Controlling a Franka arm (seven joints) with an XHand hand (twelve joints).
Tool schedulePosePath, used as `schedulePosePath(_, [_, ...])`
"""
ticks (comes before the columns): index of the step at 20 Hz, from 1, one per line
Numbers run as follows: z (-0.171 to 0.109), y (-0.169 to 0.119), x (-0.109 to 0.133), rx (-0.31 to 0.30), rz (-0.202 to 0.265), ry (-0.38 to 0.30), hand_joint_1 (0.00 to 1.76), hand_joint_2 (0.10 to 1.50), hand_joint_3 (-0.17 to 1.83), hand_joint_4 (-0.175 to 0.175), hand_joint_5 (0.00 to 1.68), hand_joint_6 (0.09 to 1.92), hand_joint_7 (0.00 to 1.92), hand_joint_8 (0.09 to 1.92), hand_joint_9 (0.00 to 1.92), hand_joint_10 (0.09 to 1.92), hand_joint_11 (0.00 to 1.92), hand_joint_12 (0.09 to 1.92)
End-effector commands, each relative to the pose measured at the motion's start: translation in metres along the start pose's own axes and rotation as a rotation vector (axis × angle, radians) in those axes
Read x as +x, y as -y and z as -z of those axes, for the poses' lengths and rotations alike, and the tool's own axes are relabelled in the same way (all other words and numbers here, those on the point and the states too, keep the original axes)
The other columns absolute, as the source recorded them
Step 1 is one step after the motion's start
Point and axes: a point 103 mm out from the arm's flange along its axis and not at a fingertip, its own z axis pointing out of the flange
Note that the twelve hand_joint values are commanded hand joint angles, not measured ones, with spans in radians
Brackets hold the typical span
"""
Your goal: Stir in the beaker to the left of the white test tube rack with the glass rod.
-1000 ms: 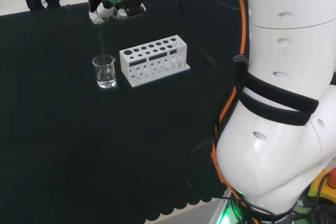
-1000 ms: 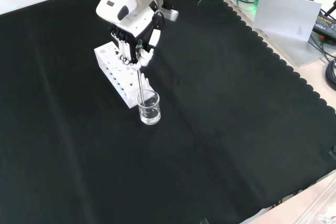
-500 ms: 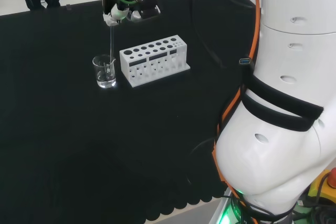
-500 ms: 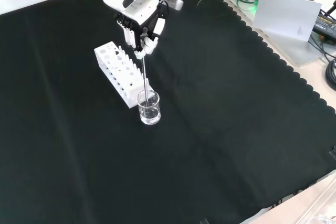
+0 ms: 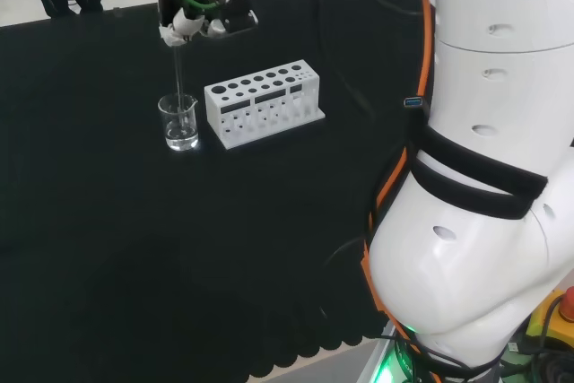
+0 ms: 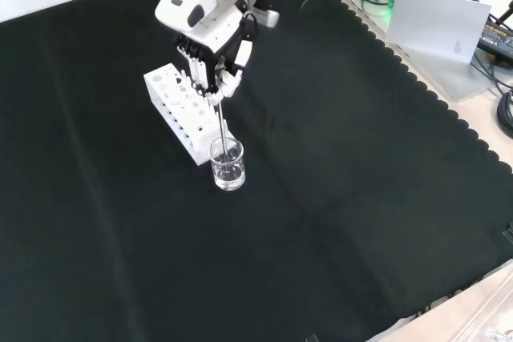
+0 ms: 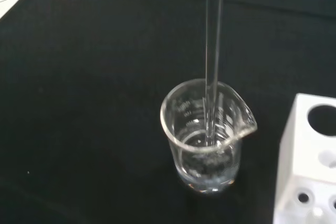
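The glass rod drops straight down from the hand in the head view, its lower end inside the beaker. The beaker stands on the black cloth just left of the white test tube rack, close beside it, with a little clear liquid at the bottom. The hand hangs above the beaker, toward the far edge of the cloth, fingers curled in on the top of the rod. The arm's big white links take up the right of this view.

Over to the front view: the hand comes down from the top, its fingers pinched round the upper end of the rod. The rod runs down nearly upright into the beaker, which sits at the near end of the rack, right beside it.

Now the wrist view, up close: the rod enters the mouth of the beaker on the spout side and its tip reaches the shallow liquid. A corner of the rack shows just beside the beaker, with a narrow gap of cloth between them.
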Motion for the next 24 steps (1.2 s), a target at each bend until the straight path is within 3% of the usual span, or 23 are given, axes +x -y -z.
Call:
schedulePosePath(1, [0.001, -0.029, 0.010, 0.007, 0.041, -0.001, 1.23, 1.04, -0.17, -0.175, 1.40, 0.31, 1.52, 0.95, 1.79, 0.57, 1.79, 0.71])
schedulePosePath(14, [0.010, 0.007, -0.046, -0.003, -0.068, 0.000, 1.23, 1.04, -0.17, -0.175, 1.40, 0.31, 1.52, 0.95, 1.79, 0.57, 1.79, 0.71])
schedulePosePath(18, [0.010, 0.016, -0.039, -0.002, -0.061, 0.001, 1.23, 1.04, -0.17, -0.175, 1.40, 0.31, 1.52, 0.95, 1.79, 0.57, 1.79, 0.72])
schedulePosePath(24, [0.004, 0.009, -0.005, 0.011, -0.005, 0.003, 1.23, 1.04, -0.17, -0.175, 1.40, 0.31, 1.52, 0.95, 1.79, 0.57, 1.79, 0.72])
